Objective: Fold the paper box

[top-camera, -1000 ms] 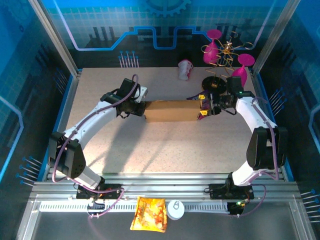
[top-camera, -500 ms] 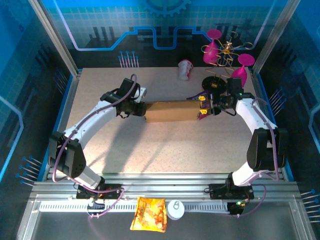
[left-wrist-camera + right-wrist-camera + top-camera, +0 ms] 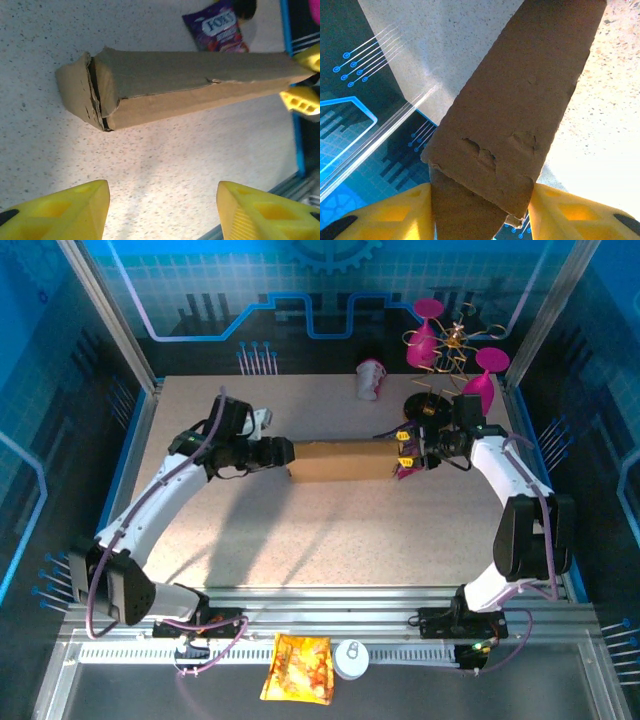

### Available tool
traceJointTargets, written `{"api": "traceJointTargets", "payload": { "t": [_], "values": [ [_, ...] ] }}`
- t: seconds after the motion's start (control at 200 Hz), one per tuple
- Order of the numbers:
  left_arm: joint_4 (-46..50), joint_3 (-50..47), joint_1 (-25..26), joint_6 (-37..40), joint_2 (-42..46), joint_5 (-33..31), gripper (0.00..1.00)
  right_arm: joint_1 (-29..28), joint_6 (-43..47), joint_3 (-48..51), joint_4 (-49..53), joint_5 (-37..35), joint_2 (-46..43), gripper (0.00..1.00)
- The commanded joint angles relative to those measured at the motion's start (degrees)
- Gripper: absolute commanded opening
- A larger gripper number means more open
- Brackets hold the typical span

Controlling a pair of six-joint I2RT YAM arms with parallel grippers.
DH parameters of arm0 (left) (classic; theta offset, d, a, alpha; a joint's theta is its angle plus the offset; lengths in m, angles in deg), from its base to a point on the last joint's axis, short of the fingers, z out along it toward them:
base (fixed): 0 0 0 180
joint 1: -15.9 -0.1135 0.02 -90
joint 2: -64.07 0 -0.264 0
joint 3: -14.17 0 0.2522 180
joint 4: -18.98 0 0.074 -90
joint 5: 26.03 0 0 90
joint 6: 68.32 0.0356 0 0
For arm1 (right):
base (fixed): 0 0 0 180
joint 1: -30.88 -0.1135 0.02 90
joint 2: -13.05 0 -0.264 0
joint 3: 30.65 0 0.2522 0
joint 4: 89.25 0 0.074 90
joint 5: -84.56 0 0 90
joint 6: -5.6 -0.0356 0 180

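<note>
The paper box [image 3: 340,461] is a long, closed brown cardboard box held up above the table across the middle. In the left wrist view its crumpled left end [image 3: 87,90] faces me, with torn flap edges. My left gripper [image 3: 281,452] is open just off that end, and its yellow fingertips [image 3: 75,210] are apart from the cardboard with bare table between them. My right gripper [image 3: 403,452] is shut on the box's right end [image 3: 510,125], a yellow finger pressed against each side.
A purple snack packet [image 3: 220,27] lies just behind the box's right end. A pink cup [image 3: 371,378] lies on its side at the back. A wire stand with pink glasses [image 3: 450,350] rises at the back right. An orange snack bag [image 3: 298,667] and a white cap [image 3: 351,658] sit on the front rail.
My left arm has swung left and its gripper has backed away from the box's left end. The right gripper has kept its hold and the box has stayed put.
</note>
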Motion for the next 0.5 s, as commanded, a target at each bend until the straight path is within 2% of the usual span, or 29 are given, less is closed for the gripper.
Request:
{"api": "traceJointTargets", "payload": {
  "t": [0.0,0.31,0.495],
  "values": [
    [-4.29,-1.94,-2.54,-13.35,2.03,6.08,0.59,-1.36,-0.49,-0.99,1.96,-1.43,1.92,0.48],
    [-9.96,-2.29,-3.7,-36.06,-1.52,5.21,0.54,-1.49,-0.74,-0.88,1.47,-1.46,2.5,0.46],
    [-13.21,-5.47,-3.7,-45.84,-2.16,3.48,0.52,-1.62,-1.01,-0.88,1.14,-1.52,2.8,0.46]
  ]
}}
